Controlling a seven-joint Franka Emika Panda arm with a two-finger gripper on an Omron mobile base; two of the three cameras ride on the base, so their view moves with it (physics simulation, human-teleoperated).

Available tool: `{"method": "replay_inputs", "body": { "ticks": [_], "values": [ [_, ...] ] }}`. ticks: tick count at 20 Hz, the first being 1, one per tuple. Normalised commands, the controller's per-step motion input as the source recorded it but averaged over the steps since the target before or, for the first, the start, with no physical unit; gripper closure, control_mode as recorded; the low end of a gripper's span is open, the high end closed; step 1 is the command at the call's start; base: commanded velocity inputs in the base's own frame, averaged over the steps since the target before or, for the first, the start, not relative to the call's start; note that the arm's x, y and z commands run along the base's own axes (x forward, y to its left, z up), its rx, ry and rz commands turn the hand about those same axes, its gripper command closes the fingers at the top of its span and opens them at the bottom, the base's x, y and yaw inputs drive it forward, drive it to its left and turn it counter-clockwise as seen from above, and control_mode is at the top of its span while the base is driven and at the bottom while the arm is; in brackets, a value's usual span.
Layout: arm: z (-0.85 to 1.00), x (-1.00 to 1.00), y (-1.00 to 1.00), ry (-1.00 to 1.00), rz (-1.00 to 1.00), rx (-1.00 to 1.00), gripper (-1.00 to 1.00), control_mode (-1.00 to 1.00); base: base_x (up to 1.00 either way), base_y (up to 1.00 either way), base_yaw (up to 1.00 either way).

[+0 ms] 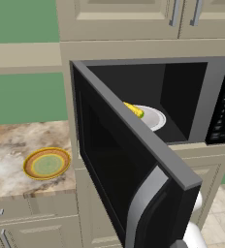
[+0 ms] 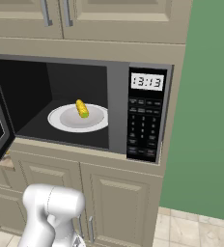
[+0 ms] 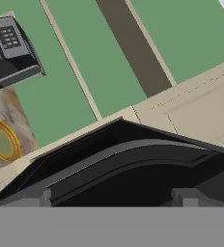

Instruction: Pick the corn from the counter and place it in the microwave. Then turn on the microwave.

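In the kitchen, the corn [image 2: 82, 109] is lying on the microwave [image 2: 118, 108] plate [image 2: 65, 119] while my spread gripper [image 3: 115, 197] is facing the open door's [image 1: 129, 164] edge.

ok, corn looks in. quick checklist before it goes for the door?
1. Corn on the turntable plate inside the microwave: ok.
2. Corn fully clear of the door opening, lying near the plate's middle: ok.
3. Microwave door shut: not ok, it stands wide open.
4. Gripper free of any load: ok, jaws open with nothing between them.
5. Gripper placed to push the door: cannot tell; the hand view looks over the door's top edge and handle.
6. Button panel unobstructed for the start press: ok, display lit.
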Motion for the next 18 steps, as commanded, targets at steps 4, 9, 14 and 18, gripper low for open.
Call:
{"method": "replay_inputs", "body": {
  "ticks": [4, 9, 14, 18],
  "values": [
    [-0.25, 0.33, 0.17, 0.00, -0.15, 0.00, -1.00, -1.00, 0.00, 0.00, 0.00],
    [-0.27, 0.36, 0.10, 0.00, -0.14, 0.00, -1.00, -1.00, 0.00, 0.00, 0.00],
    [-0.20, 0.43, 0.13, 0.00, -0.13, 0.00, -1.00, -1.00, 0.00, 0.00, 0.00],
    [-0.23, 0.42, 0.20, 0.00, -0.13, 0.00, -1.00, -1.00, 0.00, 0.00, 0.00]
  ]
}}
